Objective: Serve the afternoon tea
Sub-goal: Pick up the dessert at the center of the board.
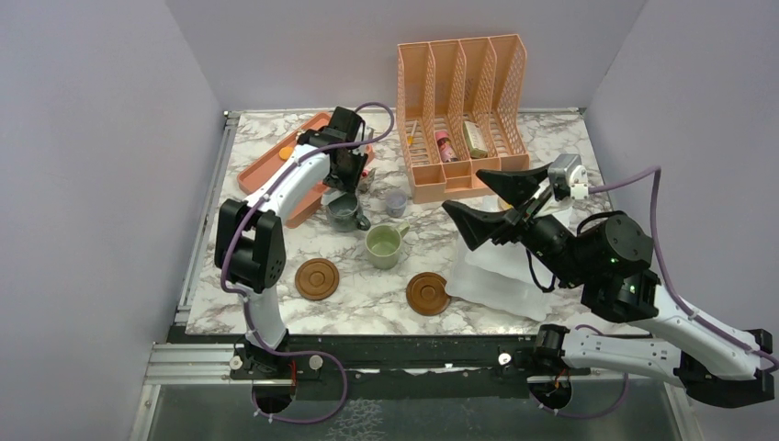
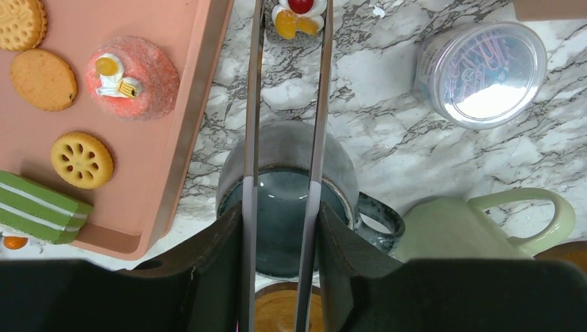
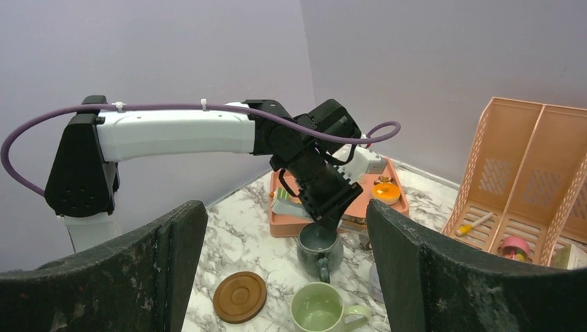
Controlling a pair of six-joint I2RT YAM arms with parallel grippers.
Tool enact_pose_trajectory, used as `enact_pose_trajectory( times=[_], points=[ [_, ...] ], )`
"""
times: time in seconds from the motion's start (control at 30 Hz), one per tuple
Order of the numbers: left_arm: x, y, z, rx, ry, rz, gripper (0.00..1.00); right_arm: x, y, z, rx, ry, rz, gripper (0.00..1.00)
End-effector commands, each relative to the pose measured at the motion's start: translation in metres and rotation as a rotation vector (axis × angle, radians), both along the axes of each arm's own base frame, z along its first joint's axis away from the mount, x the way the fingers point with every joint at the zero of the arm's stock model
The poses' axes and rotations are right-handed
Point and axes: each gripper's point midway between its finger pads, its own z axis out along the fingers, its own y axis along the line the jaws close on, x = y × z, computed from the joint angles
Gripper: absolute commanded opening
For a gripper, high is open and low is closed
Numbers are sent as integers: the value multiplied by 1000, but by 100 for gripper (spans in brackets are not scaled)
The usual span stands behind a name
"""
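The grey-blue mug [image 1: 343, 211] [image 2: 284, 207] [image 3: 320, 245] stands beside the orange tray [image 1: 266, 170] [image 2: 173, 138]. My left gripper [image 1: 347, 190] [image 2: 285, 138] points down over the mug's far rim. Its thin fingers stand a narrow gap apart, and I see nothing pinched between them. The pale green mug [image 1: 384, 245] [image 2: 450, 228] [image 3: 318, 309] stands just to the right. Two brown coasters [image 1: 317, 278] [image 1: 427, 293] lie nearer the front. Toy cookies [image 2: 43, 79], a pink cake [image 2: 131, 76] and a green layered cake [image 2: 38, 207] rest on the tray. My right gripper [image 1: 464, 191] [image 3: 287, 263] hangs open and empty, raised at mid-right.
An orange file organiser [image 1: 464, 110] [image 3: 533, 173] stands at the back, with a small pink bottle [image 1: 445, 145] in one slot. A clear lilac cup [image 1: 396, 202] [image 2: 481, 72] sits right of the grey-blue mug. A pale translucent sheet or bag [image 1: 501, 276] lies under the right arm.
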Motion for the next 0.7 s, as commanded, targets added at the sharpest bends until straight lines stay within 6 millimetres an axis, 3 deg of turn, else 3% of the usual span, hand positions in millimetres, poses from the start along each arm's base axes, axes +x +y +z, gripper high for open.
enact_pose_trajectory(
  times=[0.0,0.27,0.4,0.67],
  points=[
    [-4,0,33,-45,-68,13,26,-4,4,10,1,-8,34,91],
    [2,-8,80,-130,-172,55,22,-6,-1,14,35,-9,29,91],
    [3,-13,121,-206,-250,80,22,-6,-2,25,37,-14,28,90],
    [-24,-69,216,-586,-330,-12,22,-10,-11,47,72,-30,26,90]
  ],
)
